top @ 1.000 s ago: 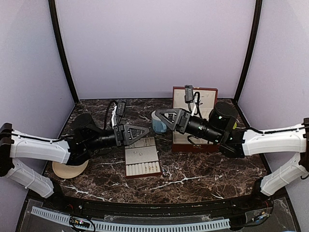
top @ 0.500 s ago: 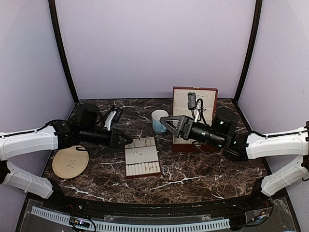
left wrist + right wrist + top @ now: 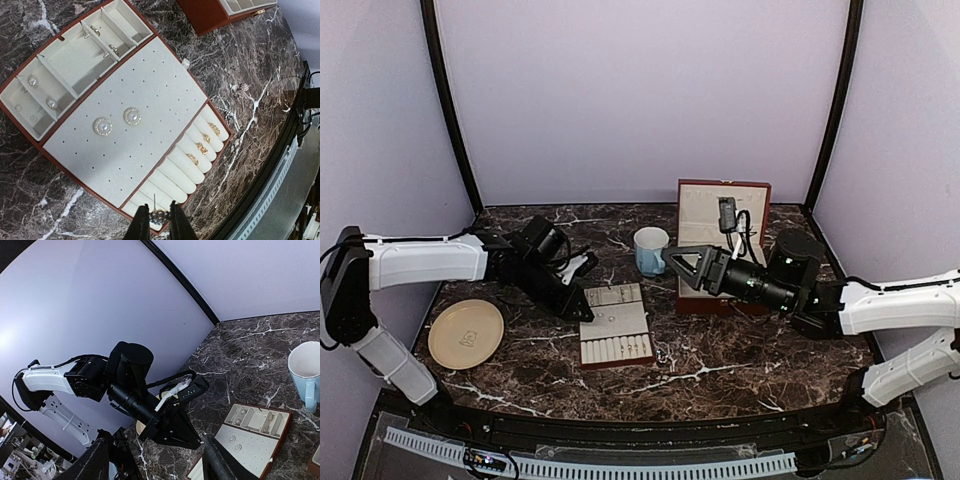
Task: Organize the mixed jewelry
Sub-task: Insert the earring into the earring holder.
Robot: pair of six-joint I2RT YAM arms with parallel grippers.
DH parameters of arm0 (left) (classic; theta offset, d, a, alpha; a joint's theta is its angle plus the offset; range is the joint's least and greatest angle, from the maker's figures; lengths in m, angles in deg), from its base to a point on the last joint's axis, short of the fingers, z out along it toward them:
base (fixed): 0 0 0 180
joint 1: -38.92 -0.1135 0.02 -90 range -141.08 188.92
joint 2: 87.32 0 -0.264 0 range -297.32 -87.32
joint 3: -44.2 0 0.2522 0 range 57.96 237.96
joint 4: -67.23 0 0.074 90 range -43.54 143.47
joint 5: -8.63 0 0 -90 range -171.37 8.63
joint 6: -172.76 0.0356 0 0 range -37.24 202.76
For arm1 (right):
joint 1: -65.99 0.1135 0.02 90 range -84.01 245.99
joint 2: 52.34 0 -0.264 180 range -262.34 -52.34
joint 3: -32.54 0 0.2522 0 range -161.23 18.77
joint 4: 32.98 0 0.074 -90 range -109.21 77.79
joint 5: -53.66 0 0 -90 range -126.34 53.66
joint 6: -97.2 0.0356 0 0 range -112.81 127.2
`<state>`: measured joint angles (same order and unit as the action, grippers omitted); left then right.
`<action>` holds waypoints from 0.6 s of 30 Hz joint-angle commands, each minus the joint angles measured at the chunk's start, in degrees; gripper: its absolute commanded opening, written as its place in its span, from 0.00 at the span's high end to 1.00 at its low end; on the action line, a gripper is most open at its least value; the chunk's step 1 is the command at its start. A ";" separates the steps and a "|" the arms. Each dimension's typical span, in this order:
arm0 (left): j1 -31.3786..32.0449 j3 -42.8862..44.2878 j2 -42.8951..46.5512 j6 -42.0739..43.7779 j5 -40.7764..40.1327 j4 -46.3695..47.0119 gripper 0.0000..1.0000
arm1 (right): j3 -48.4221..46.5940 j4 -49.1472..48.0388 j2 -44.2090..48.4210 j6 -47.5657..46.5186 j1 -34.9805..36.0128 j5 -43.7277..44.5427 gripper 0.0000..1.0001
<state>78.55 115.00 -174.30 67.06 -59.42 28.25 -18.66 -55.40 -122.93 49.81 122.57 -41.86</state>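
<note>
Marble-veined dark table [image 3: 740,350] carries everything. Nearest its front edge lies a cream tray [image 3: 616,362] with a red-brown rim, and a tan round plate [image 3: 466,333] sits well apart to the tray's left.

The left gripper [image 3: 158,226] reaches in at the tray's left side. Its jaws are clenched on a small beaded stud [image 3: 159,216], whose thin post sticks up from between the fingertips. In the left wrist view the stud shows against the ring-roll end of the tray.

- **Ring rolls:** four gold-coloured rings [image 3: 202,148] sit tucked between the padded rolls.
- **Middle panel:** two round pearl studs [image 3: 132,116] lie side by side on the perforated panel.
- **Far compartments:** these hold two smaller pearl studs [image 3: 51,103] and a couple of tiny hoops [image 3: 112,49].
- **Loose piece:** a fine chain [image 3: 226,107] lies on the marble just beside the tray's ring-roll corner.

Farther back, the right gripper [image 3: 156,442] hovers above the table between the tray and the box, pointing toward the left arm. Its fingers are spread wide with nothing between them.

A pale blue mug [image 3: 650,250] with a white inside stands upright behind the tray, near the right gripper's tips. Farthest back on the right, a red-brown box [image 3: 698,210] with cream lining stands open. The right arm crosses in front of it and hides most of its base, so its contents cannot be made out from above
</note>
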 commanded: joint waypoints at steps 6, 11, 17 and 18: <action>-0.17 5.15 -5.92 2.54 4.74 -7.96 0.87 | 1.04 -1.52 2.40 -1.10 -0.50 1.14 0.36; -0.17 6.00 -7.71 2.42 5.36 -8.93 0.87 | 1.55 -1.52 2.95 -1.18 -0.50 1.35 0.37; -0.17 6.31 -10.58 2.11 6.88 -10.23 0.87 | 1.41 -1.69 2.80 -0.96 -0.51 1.15 0.37; -0.17 6.59 -10.80 2.09 6.74 -10.74 0.87 | 1.40 -1.65 2.81 -0.96 -0.55 1.15 0.36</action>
<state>78.55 119.87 -184.27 68.67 -54.11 20.76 -17.82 -55.22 -121.01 49.41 122.50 -41.16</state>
